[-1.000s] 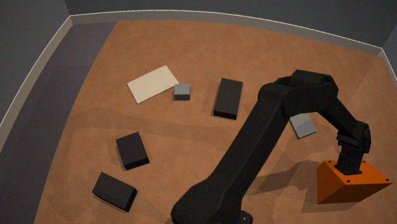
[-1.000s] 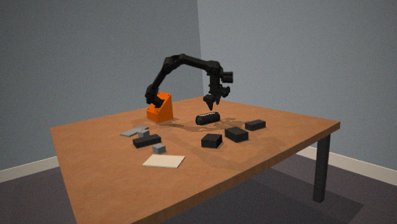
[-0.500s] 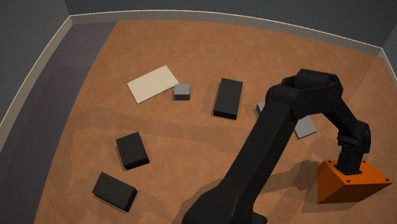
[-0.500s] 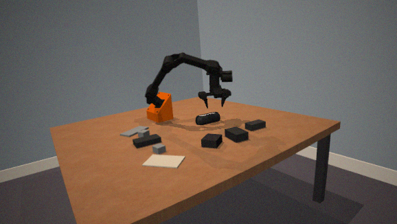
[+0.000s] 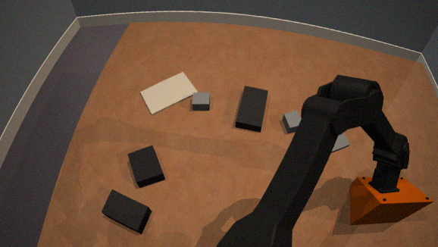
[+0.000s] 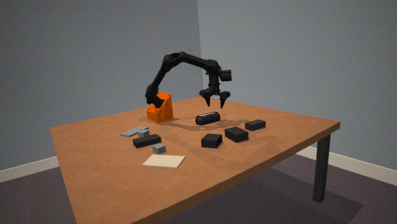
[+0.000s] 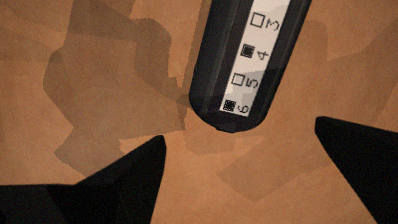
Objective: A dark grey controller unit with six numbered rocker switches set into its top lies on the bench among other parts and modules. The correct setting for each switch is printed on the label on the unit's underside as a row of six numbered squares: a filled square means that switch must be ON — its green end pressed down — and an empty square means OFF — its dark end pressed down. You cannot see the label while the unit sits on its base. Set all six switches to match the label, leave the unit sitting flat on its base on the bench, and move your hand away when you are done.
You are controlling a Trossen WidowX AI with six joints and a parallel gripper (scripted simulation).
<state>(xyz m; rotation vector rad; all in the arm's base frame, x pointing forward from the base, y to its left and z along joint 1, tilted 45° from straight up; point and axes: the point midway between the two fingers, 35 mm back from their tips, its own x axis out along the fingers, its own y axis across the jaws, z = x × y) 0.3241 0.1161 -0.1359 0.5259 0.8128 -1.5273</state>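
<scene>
The dark grey controller unit (image 6: pixel 208 118) (image 7: pixel 210 75) lies upside down on the bench, its white label (image 7: pixel 248 65) facing up. In the wrist view the label shows 3 as an empty square, 4 filled, 5 empty and 6 filled; squares 1 and 2 are outside that view. The rocker switches are hidden beneath. My gripper (image 6: pixel 216 106) (image 7: pixel 239 133) is open and empty, above the bench and the unit. In the wrist view the unit's rounded end near number 6 lies between and just beyond the fingertips. The top view shows neither unit nor gripper.
Dark blocks (image 5: pixel 251 109) (image 6: pixel 211 141) and small grey blocks (image 5: pixel 201 101) (image 6: pixel 159 148) stand on the bench. A cream plate (image 5: pixel 168 92) (image 6: pixel 164 161) and a grey plate (image 5: pixel 341 143) (image 6: pixel 130 131) lie flat. The orange arm base (image 5: pixel 402 193) (image 6: pixel 166 110) stands at one side.
</scene>
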